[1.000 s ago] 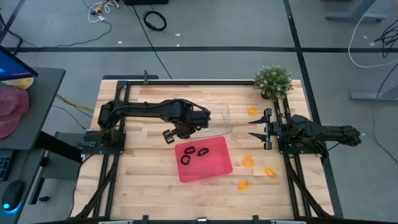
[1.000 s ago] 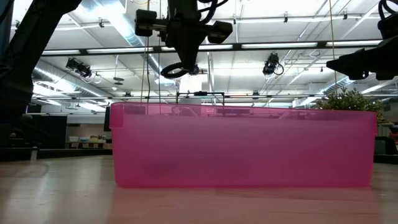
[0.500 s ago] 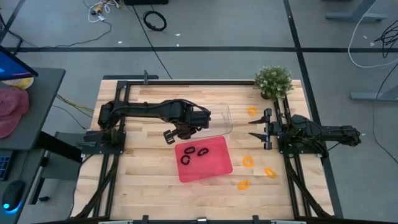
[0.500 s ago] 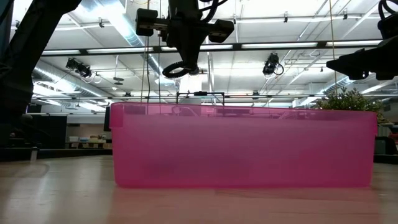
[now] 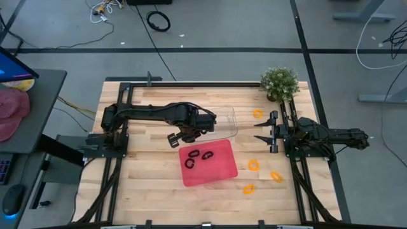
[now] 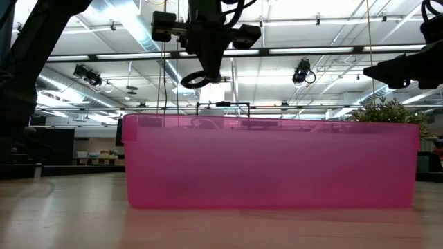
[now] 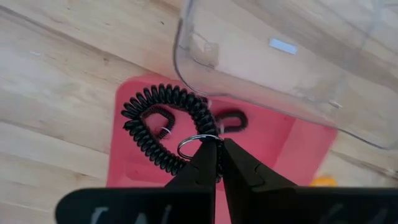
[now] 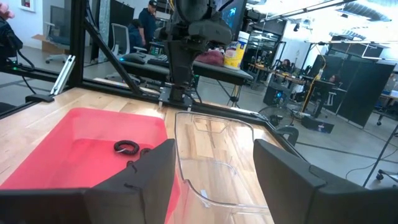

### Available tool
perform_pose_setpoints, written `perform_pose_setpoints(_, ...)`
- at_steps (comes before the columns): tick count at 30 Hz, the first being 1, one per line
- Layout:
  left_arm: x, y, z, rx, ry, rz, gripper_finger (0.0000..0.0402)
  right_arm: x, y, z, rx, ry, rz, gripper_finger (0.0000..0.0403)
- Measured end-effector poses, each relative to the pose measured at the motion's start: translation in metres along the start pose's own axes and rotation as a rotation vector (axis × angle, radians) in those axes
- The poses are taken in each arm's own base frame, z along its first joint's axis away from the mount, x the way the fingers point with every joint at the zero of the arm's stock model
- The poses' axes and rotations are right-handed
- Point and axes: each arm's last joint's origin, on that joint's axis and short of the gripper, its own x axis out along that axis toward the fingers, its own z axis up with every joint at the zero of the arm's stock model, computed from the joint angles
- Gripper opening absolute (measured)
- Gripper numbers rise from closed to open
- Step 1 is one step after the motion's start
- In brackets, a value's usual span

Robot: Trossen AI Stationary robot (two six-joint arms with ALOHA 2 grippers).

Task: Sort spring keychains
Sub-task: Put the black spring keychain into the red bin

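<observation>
Two dark fingers of the left gripper (image 7: 217, 163) are pinched together on the metal ring of a black spring keychain (image 7: 163, 129), which hangs from them in the air over the red tray (image 5: 219, 166), near the tray's edge closest to the clear plastic container (image 5: 230, 122). From table height the same loop dangles under the gripper, well above the tray's rim. Three black loops lie inside the tray (image 5: 198, 156), close together; with the one held, that makes four black. Four orange keychains lie on the bare wood: three on the table (image 5: 146, 159) between the tray and the right arm's side, at (image 5: 254, 165), (image 5: 276, 176) and (image 5: 248, 188), and one farther off (image 5: 257, 113) near the potted plant (image 5: 279, 82). One clear container stands just beyond the tray, and its walls are hard to trace against the wood. The right gripper (image 5: 272, 133) waits at the table's right side with its fingers spread, holding nothing. Level with the table, the tray's tinted wall hides everything lying within it.
</observation>
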Motion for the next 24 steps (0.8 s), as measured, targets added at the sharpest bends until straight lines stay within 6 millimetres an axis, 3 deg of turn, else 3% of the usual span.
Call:
perform_pose_setpoints(13, 0.035, -0.012, -0.007, 0.014, -0.032, 0.034, 0.0008, 0.0, 0.0, 0.0, 0.0, -0.001, -0.002, 0.0222)
perform_pose_setpoints(24, 0.052, -0.013, -0.018, 0.031, -0.011, 0.063, 0.0008, 0.0, 0.0, 0.0, 0.0, -0.001, -0.008, 0.0222)
